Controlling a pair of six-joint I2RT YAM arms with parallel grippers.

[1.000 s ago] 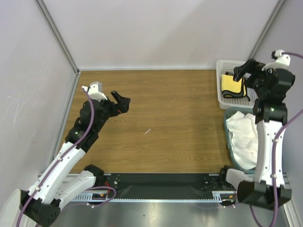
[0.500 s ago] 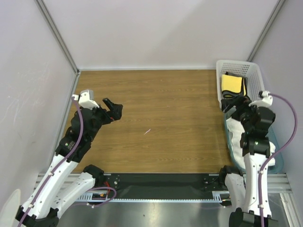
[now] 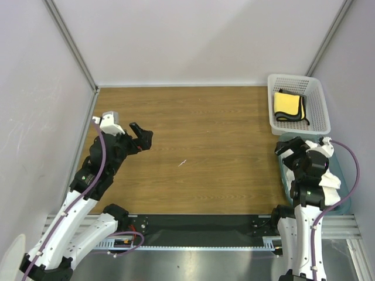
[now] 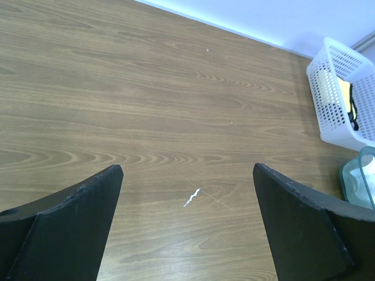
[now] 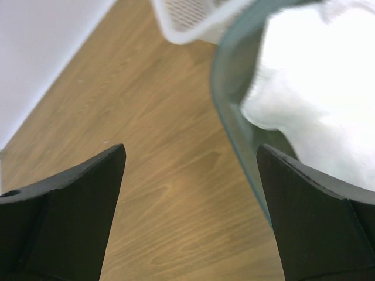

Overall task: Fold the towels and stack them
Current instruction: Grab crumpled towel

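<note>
right gripper [image 5: 190,216] spread wide, empty | white towel [image 5: 316,88] just ahead-right of it, in the bin [image 5: 225,111] | left gripper [image 4: 187,228] also spread, way off | right's grab imo

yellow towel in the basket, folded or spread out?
Folded. The yellow towel lies as a compact square inside the white basket, dark edging bunched along its right side.

Towel [image 3: 288,104] in basket [image 3: 321,112]; bin [image 5: 225,102] just before it.
</note>
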